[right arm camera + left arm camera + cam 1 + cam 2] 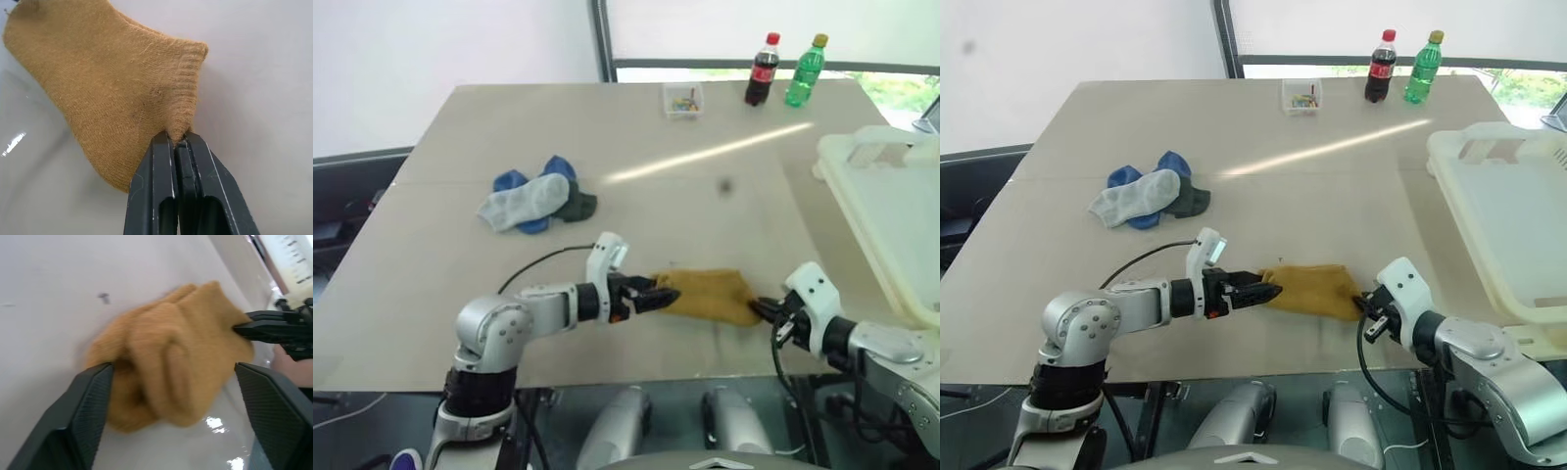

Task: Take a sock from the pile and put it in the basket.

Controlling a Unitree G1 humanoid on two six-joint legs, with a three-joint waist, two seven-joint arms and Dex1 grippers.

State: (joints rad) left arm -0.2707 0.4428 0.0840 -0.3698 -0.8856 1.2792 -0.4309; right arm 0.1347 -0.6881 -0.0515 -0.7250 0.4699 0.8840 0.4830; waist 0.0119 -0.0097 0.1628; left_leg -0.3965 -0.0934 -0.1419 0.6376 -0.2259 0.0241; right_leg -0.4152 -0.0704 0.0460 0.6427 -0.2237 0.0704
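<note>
A mustard yellow sock [710, 294] lies on the table near its front edge, between my two grippers. My right gripper [176, 139] is shut on the sock's cuff edge [759, 308]. My left gripper [173, 369] stands open at the sock's other end [658, 296], its fingers [90, 401] spread wide on either side of the bunched fabric. The pile [536, 201] of blue, light grey and dark socks sits further back on the left. The cream-white basket [886, 211] stands at the table's right edge.
A small clear plastic box [683, 100], a cola bottle [763, 70] and a green bottle [805, 71] stand along the table's far edge. The beige table [705, 186] stretches between the pile and the basket.
</note>
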